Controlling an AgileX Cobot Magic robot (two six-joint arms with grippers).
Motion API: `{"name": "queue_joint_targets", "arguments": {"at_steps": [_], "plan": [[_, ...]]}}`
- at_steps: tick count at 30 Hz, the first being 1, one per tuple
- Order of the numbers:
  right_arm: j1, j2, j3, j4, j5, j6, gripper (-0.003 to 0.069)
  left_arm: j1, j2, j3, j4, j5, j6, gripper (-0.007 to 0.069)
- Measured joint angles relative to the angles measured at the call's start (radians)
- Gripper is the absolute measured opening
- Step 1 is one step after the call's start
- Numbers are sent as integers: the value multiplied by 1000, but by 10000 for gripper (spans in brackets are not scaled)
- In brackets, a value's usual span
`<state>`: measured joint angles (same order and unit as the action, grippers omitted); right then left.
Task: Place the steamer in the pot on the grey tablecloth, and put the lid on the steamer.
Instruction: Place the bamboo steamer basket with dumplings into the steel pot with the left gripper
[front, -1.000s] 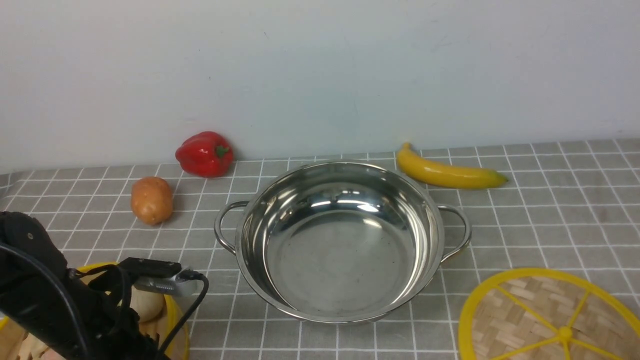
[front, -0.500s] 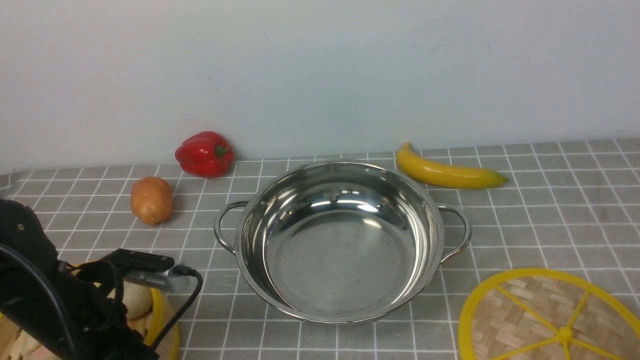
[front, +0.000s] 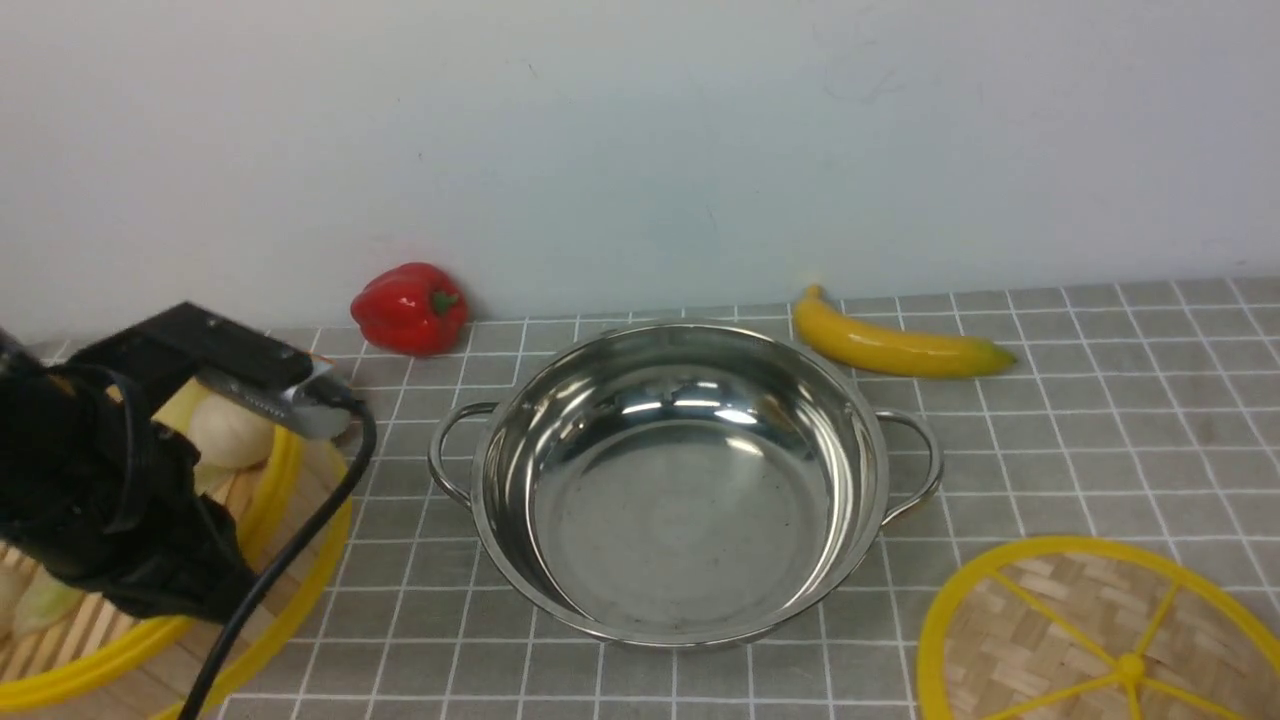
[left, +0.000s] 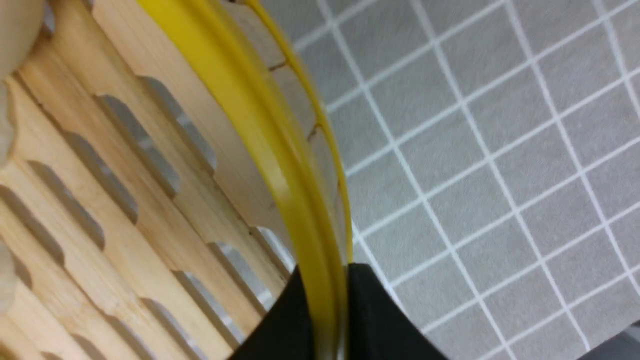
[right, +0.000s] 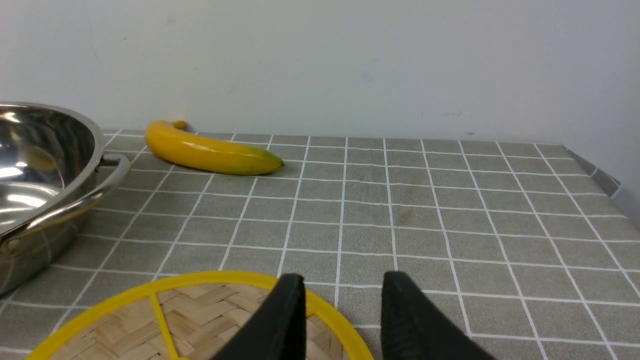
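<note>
Left hand has lifted the steamer higher.

Before me the grey tablecloth bore the pot centrally, a banana far right, a red pepper far left, the lid near right.

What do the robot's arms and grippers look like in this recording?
The left arm is matte black, with a black-and-silver box at its wrist and a thick black cable trailing off. The left gripper and right gripper both have black wedge-shaped fingers.
</note>
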<state>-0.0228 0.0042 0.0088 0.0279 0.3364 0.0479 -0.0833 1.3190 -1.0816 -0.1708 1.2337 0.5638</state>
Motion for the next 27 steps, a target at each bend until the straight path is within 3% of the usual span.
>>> {"name": "queue_joint_targets", "arguments": {"at_steps": [2, 9, 14, 20, 27], "plan": [[0, 0, 0, 0, 0, 0, 240, -34, 6, -25, 0, 0, 0, 44], [0, 0, 0, 0, 0, 0, 240, -305, 122, -251, 38, 21, -1, 44], [0, 0, 0, 0, 0, 0, 240, -424, 238, -383, 99, 21, 25, 44], [0, 0, 0, 0, 0, 0, 240, -519, 424, -483, 157, 8, 99, 43], [0, 0, 0, 0, 0, 0, 240, -533, 540, -491, 162, -94, 143, 43]]}}
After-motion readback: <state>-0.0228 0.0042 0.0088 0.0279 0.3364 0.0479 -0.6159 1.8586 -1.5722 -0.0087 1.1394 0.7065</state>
